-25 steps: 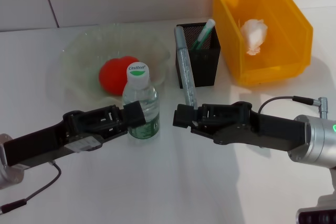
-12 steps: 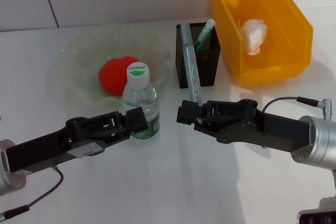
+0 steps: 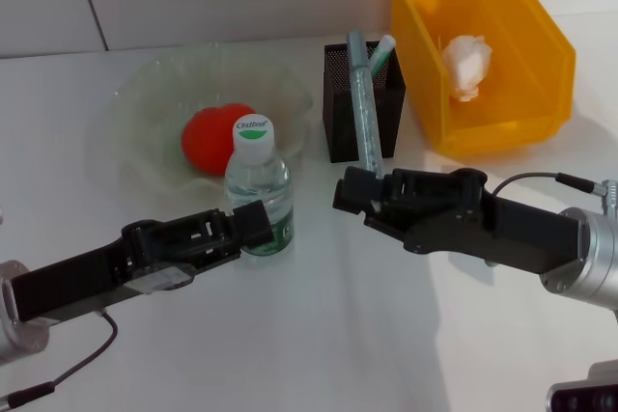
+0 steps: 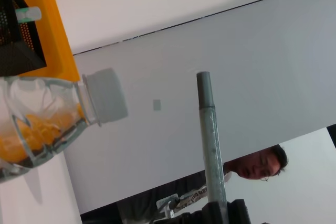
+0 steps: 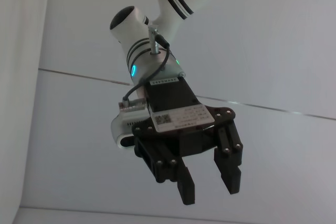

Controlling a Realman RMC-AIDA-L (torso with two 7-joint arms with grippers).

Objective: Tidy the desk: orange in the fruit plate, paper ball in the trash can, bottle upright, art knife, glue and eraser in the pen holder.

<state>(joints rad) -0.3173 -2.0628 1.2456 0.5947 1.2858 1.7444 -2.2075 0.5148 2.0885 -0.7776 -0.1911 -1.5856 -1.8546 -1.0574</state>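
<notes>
The orange [image 3: 216, 138] lies in the fruit plate [image 3: 145, 94]. In front of the plate the bottle [image 3: 259, 188] stands upright. My left gripper [image 3: 254, 224] is by the bottle's base and grips nothing; the right wrist view shows this left gripper [image 5: 210, 190] open. My right gripper [image 3: 353, 190] is shut on a long grey stick [image 3: 363, 113], art knife or glue, I cannot tell which. It is held nearly level, pointing away toward the pen holder [image 3: 340, 118]. The paper ball [image 3: 466, 65] lies in the trash can [image 3: 502, 132]. The eraser is out of view.
A green-and-white capped stick [image 3: 381, 52] stands in the pen holder. The trash can is close to the holder's right side. The left wrist view shows the bottle [image 4: 47, 124] and the grey stick [image 4: 212, 145] side by side. White tabletop lies in front of both arms.
My right gripper has carried the grey stick up and to the right, from pointing left of the pen holder to pointing more directly toward it, still nearly level. The left gripper has drawn back slightly from the bottle.
</notes>
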